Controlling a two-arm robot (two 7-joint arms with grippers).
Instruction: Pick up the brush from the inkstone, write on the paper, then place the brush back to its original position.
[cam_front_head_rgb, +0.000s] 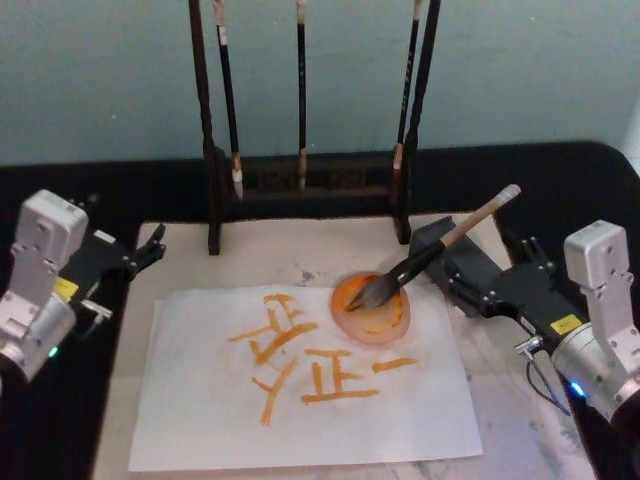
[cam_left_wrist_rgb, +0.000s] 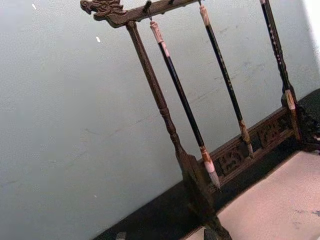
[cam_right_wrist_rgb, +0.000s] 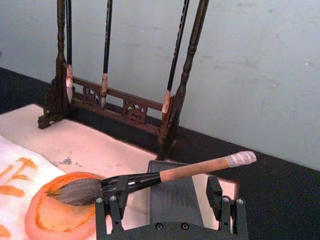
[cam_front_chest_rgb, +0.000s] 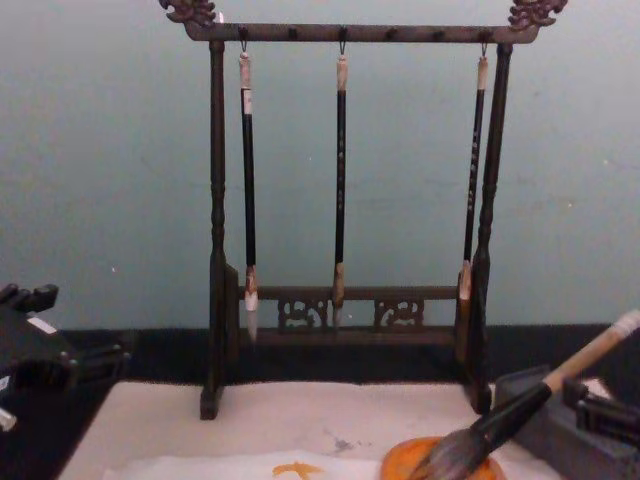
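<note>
Left gripper (cam_front_head_rgb: 155, 243): parked at the mat's (cam_front_head_rgb: 300, 250) left edge; fingers open.
Paper (cam_front_head_rgb: 200, 420): mat's near part, orange strokes written.
Brush (cam_front_head_rgb: 432, 252): bristles in the orange inkstone (cam_front_head_rgb: 345, 322), handle across a grey rest (cam_right_wrist_rgb: 172, 197).
Right gripper (cam_right_wrist_rgb: 167, 200): fingers spread, short of the handle; judged release, so retreat straight back without nudging it.

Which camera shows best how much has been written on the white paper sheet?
The head view: it looks down on the whole white paper sheet and its orange strokes. The right wrist view catches one corner, the chest view a thin strip of its far edge.
</note>
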